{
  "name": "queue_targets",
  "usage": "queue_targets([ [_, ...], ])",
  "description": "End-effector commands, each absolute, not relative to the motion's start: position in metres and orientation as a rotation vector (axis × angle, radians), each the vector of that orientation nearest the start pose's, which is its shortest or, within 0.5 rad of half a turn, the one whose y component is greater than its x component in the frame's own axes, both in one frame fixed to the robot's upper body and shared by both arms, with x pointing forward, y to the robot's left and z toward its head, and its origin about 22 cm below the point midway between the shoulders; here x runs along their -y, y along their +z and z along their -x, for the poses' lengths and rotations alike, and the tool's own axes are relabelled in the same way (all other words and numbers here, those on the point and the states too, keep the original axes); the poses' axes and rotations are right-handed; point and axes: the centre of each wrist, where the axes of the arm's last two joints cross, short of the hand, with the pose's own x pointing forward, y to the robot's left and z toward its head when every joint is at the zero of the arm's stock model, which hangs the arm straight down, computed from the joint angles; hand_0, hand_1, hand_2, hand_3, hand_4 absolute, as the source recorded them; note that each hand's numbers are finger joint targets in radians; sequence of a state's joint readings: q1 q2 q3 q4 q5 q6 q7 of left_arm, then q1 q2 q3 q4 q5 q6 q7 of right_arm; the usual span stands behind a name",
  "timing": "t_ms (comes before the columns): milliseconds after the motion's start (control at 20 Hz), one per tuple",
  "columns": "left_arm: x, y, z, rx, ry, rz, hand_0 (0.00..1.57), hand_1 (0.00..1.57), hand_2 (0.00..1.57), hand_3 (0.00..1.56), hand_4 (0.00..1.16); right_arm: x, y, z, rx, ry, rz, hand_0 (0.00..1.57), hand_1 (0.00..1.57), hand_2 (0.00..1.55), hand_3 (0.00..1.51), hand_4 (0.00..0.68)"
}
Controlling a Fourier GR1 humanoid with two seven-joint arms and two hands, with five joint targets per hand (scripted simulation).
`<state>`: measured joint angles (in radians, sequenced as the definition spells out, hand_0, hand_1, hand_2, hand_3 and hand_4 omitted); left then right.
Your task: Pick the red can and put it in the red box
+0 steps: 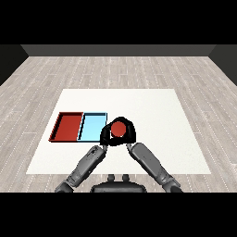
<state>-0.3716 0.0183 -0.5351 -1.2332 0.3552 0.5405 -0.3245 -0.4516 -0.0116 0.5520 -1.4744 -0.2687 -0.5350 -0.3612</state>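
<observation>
The red can [119,129] shows its round red top just right of the light blue tray [91,126]. My right hand [130,134] is curled round the can, with black fingers arching over its far side. Whether the can stands on the table or hangs above it cannot be told. My left hand [104,137] sits close against the can's left side, at the blue tray's right edge, its fingers curled round the can too. The red tray [67,126] lies left of the blue tray, holding nothing.
The two trays lie side by side on the left part of the white table [152,111]. Both grey forearms come up from the lower corners and meet near the table's middle. Wooden floor surrounds the table.
</observation>
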Motion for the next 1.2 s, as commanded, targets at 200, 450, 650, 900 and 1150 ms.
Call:
queue_targets([
  [200, -0.068, 0.011, -0.283, 1.849, 0.055, 0.173, 1.57, 1.57, 1.57, 1.49, 1.14, 0.059, 0.081, -0.282, 2.06, -0.014, -0.395, 1.49, 1.49, 1.44, 1.38, 0.595],
  [450, -0.073, 0.003, -0.28, 1.896, 0.085, 0.164, 1.57, 1.57, 1.57, 1.51, 1.15, 0.057, 0.076, -0.272, 2.014, 0.057, -0.287, 0.0, 0.0, 0.0, 0.0, 0.0],
  [650, -0.072, -0.001, -0.266, 1.888, 0.093, 0.137, 1.57, 1.57, 1.57, 1.51, 1.15, 0.051, 0.069, -0.265, 1.996, 0.078, -0.263, 0.0, 0.0, 0.0, 0.0, 0.0],
  [900, -0.066, 0.003, -0.265, 1.903, 0.074, 0.094, 1.57, 1.57, 1.57, 1.49, 1.13, 0.047, 0.078, -0.278, 1.99, 0.079, -0.253, 0.0, 0.0, 0.0, 0.0, 0.0],
  [1150, -0.071, 0.005, -0.289, 1.927, 0.076, 0.072, 1.57, 1.57, 1.57, 1.49, 1.13, 0.071, 0.073, -0.268, 1.991, 0.039, -0.266, 0.0, 0.0, 0.0, 0.0, 0.0],
])
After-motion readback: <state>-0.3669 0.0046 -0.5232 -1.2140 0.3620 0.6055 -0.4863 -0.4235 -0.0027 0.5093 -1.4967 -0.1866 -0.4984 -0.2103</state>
